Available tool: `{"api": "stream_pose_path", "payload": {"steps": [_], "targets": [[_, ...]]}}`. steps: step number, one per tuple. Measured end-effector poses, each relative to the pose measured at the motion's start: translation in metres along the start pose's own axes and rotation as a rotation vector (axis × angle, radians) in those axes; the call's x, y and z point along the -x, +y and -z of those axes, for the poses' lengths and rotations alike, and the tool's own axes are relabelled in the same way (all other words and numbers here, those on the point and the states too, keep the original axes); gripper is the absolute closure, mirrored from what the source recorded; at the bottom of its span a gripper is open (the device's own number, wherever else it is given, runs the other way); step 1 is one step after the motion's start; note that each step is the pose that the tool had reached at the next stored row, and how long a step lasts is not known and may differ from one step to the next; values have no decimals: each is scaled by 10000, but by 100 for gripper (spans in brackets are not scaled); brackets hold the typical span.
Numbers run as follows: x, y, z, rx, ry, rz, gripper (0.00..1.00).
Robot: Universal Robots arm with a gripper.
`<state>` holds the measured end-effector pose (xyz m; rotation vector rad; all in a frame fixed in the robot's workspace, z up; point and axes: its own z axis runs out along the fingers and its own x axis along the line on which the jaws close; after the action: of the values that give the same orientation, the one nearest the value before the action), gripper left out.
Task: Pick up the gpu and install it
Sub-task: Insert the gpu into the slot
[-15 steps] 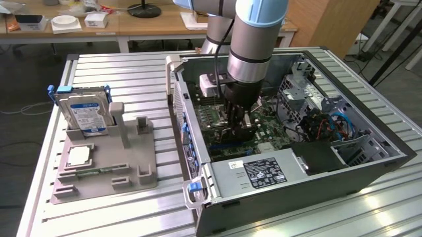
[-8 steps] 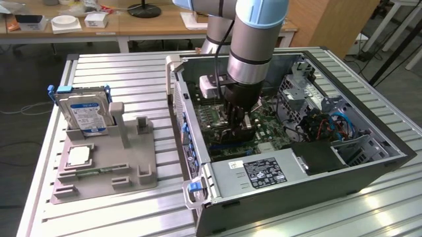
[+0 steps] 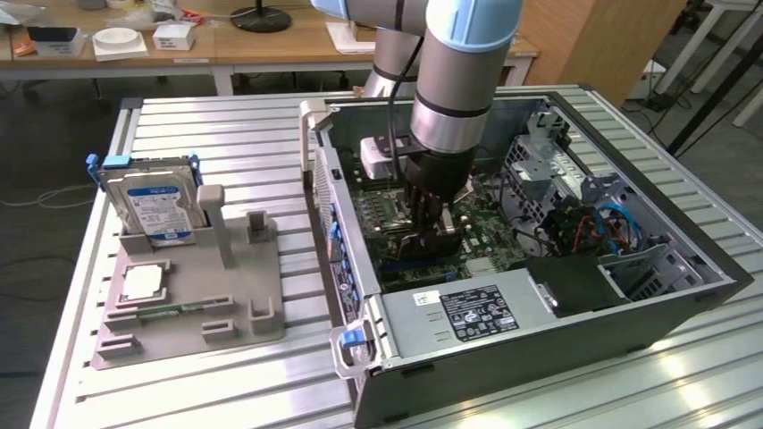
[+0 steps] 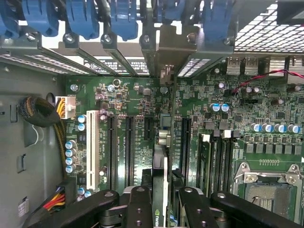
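Jaws around gpu [image 4: 161,166] inside computer case [image 3: 537,366]

Hand [image 3: 430,223] inside open PC case [image 3: 596,349], gripping gpu [image 3: 417,248] (over mobo [image 3: 483,223]); HDD [image 3: 155,206] in gray rack [image 3: 227,299].

Nvidia lettering printed along the gpu [image 4: 160,180], partly cut off

Silver, blue-capped arm [image 3: 451,98] (black, bolted gripper [image 4: 161,209]).
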<state>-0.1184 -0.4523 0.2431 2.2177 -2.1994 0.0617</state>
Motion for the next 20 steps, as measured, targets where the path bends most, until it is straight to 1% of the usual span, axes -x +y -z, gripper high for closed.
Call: {"api": "stream_pose_path", "payload": {"steps": [3, 10, 14, 20], "targets": [[-3, 2, 0, 0, -11, 10, 74], [16, -3, 8, 9, -11, 11, 74], [17, -12, 35, 23, -12, 11, 74], [17, -12, 16, 25, -11, 11, 74]]}}
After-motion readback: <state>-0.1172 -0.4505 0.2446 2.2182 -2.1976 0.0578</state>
